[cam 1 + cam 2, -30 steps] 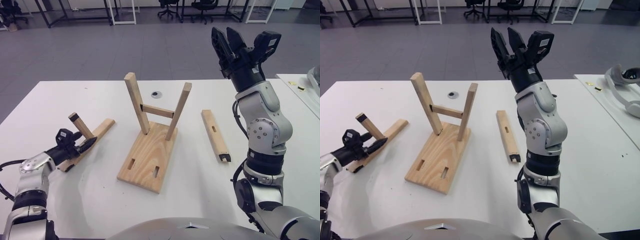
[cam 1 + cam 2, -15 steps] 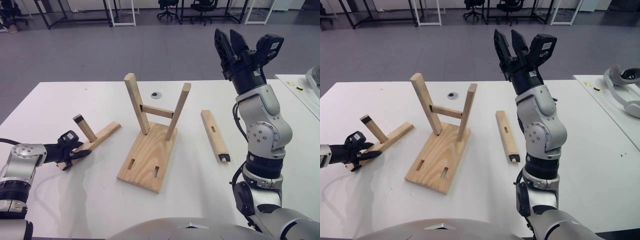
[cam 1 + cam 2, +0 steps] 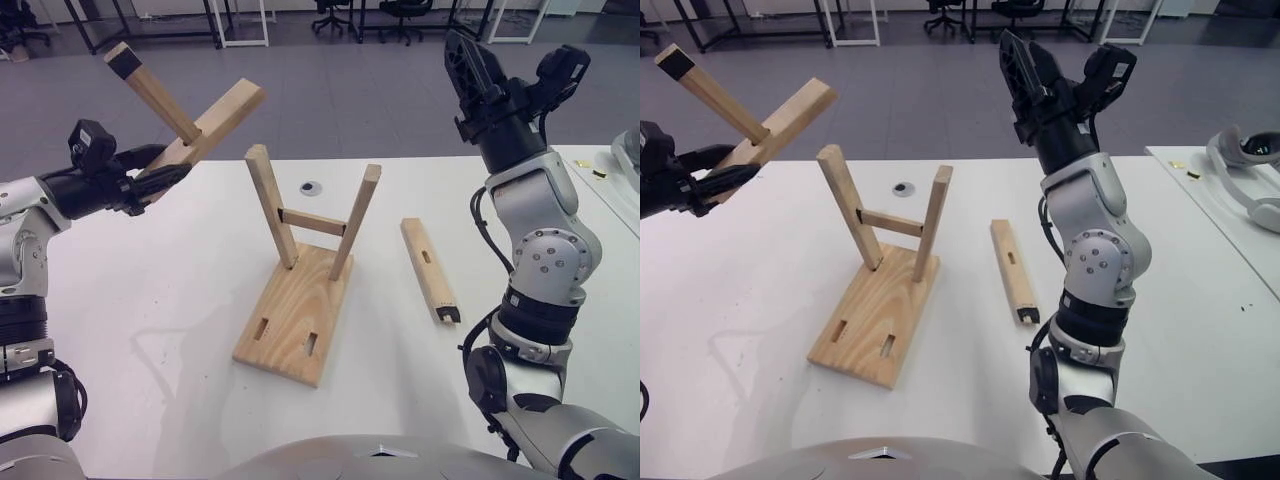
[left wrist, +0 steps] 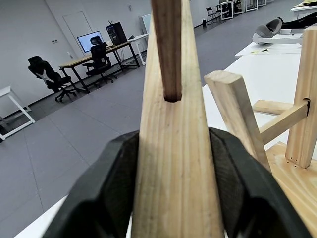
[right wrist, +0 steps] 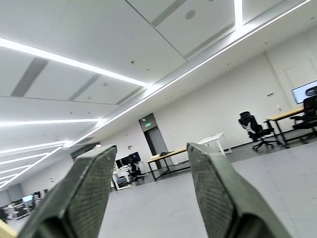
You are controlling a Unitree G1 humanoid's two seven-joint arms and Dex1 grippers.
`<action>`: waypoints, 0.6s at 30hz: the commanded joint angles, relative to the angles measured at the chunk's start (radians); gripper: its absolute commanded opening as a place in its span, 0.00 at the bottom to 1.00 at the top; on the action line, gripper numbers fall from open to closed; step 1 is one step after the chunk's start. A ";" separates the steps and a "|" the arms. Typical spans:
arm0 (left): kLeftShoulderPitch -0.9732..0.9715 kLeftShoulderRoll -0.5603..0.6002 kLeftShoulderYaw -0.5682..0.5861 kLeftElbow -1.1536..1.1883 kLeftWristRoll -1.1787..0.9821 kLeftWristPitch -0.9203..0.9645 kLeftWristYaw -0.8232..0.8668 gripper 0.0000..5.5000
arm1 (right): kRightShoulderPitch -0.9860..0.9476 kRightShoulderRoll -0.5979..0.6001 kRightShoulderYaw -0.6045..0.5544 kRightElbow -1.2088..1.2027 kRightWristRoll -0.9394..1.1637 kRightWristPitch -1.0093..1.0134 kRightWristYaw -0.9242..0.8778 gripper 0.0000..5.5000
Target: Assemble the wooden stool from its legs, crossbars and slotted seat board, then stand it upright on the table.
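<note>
Item 1. Left gripper (image 3: 165, 164): is pinching the lower end of a wooden leg (image 3: 215, 115), one finger pressing on each side face, and is holding it in the air over the table's (image 3: 150, 290) left rear part. The leg's long axis is slanting up and toward the centre. A short crossbar (image 3: 150, 88) is sticking out of its slot, pointing up and to the left, dark tip uppermost.

Item 2. Seat board (image 3: 290, 320): is lying flat at mid-table, long axis running near to far. Two upright legs (image 3: 272, 205) (image 3: 357, 222) are standing in its far end, leaning slightly apart at the top, and a crossbar (image 3: 315, 222) is joining them. Two empty slots (image 3: 262, 328) (image 3: 311, 343) are showing near its front edge.

Item 3. Loose leg (image 3: 430, 268): is lying flat on the table just right of the board, apart from it, long axis near to far, dark tip nearest the robot.

Item 4. Right gripper (image 3: 478, 70): is hanging high over the table's far right, fingers spread, holding nothing, pointing up and away.
</note>
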 commanded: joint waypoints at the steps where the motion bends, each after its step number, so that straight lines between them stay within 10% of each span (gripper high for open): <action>1: -0.079 -0.090 -0.023 -0.108 -0.015 -0.034 0.074 0.37 | -0.054 0.089 -0.007 -0.008 0.155 0.054 -0.134 0.48; 8: -0.173 -0.286 -0.078 -0.230 -0.288 0.265 0.133 0.37 | -0.025 0.030 0.015 0.010 0.403 0.164 -0.004 0.48; 18: -0.237 -0.287 -0.069 -0.306 -0.560 0.592 0.145 0.37 | -0.027 -0.152 0.024 0.110 0.598 0.278 0.256 0.81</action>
